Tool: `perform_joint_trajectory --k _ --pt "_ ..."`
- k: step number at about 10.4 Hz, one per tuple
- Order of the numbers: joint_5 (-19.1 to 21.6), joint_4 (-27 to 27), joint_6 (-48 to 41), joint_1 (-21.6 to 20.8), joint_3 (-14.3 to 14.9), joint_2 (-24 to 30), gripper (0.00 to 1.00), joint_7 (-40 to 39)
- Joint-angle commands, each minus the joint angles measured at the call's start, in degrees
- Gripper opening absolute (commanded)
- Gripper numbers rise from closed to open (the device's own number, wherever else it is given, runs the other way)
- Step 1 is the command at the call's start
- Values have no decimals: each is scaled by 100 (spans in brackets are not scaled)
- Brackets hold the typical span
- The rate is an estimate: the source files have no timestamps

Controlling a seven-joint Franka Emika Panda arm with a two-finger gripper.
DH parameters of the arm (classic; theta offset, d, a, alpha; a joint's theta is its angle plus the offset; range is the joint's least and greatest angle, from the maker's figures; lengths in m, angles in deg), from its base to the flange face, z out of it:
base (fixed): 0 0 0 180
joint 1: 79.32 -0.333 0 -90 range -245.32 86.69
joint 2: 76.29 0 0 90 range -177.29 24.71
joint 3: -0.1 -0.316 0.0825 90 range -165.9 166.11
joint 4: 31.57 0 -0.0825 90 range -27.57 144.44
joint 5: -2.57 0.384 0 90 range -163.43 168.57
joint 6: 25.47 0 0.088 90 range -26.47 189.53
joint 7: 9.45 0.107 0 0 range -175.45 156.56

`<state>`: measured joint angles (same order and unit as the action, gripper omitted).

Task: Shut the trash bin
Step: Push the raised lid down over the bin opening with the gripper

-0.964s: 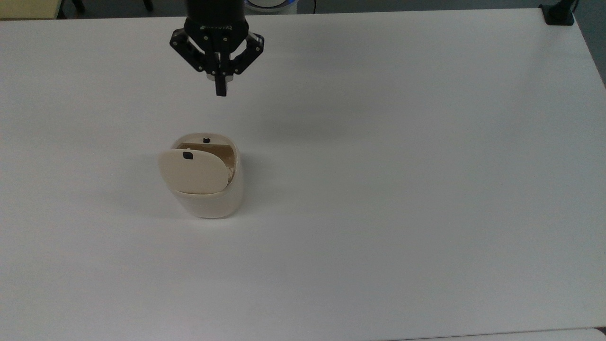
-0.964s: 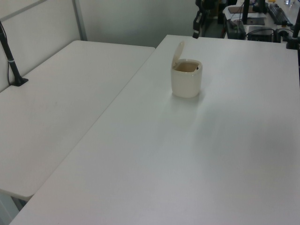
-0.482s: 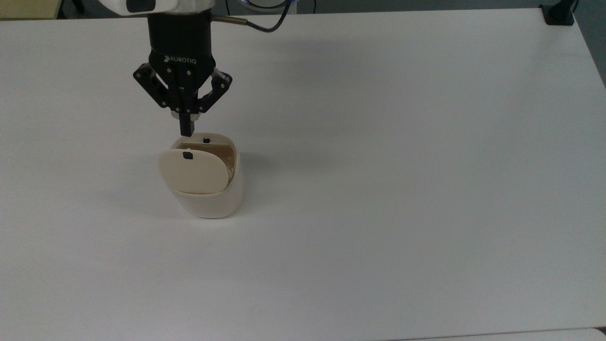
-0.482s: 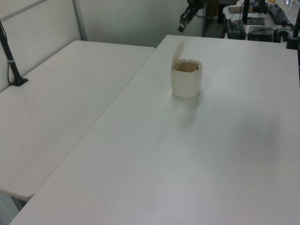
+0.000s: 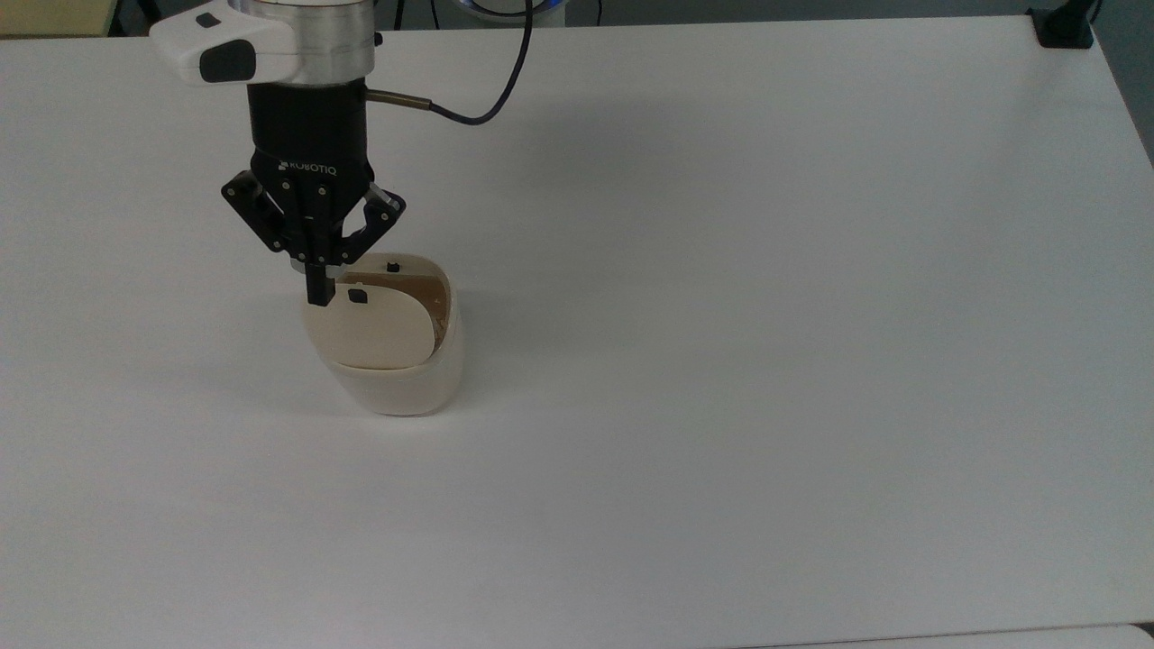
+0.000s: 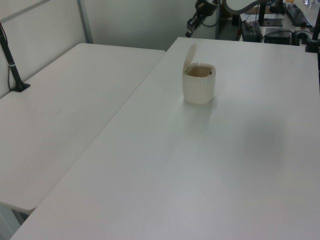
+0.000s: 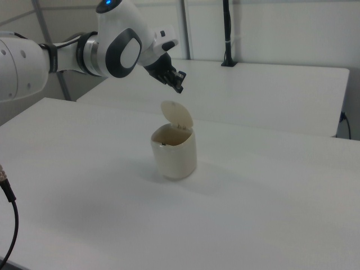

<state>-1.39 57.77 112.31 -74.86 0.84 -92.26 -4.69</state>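
Gripper (image 5: 317,293) with both fingers pressed together, nothing between them, tips pointing downward in the top view. In the right view, gripper (image 7: 179,88) hanging in the air above the raised lid (image 7: 177,116), clearly apart from it, a gap of background showing between fingertips and lid edge. Directly beneath and a little toward the right view's left of the fingertips: the trash bin (image 7: 175,153), cream, upright on the white table (image 7: 270,191), mouth open. In the top view, fingertips overlapping the upper-left corner of the lid (image 5: 371,326), just beside its small black latch (image 5: 357,295); trash bin (image 5: 401,383) body extending below and to the top view's right of the fingertips, brownish interior (image 5: 424,293) exposed just right of them. In the left view, gripper (image 6: 190,26) up and slightly left of the lid (image 6: 189,54), not touching; trash bin (image 6: 199,89) standing below it with lid tilted up near vertical.
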Motion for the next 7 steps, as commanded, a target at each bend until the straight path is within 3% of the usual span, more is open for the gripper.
perform_joint_trajectory --k 1,7 --pt "-140 40 -347 -6 6 15 2 113" --pt "-140 110 -707 -59 6 -73 2 78"
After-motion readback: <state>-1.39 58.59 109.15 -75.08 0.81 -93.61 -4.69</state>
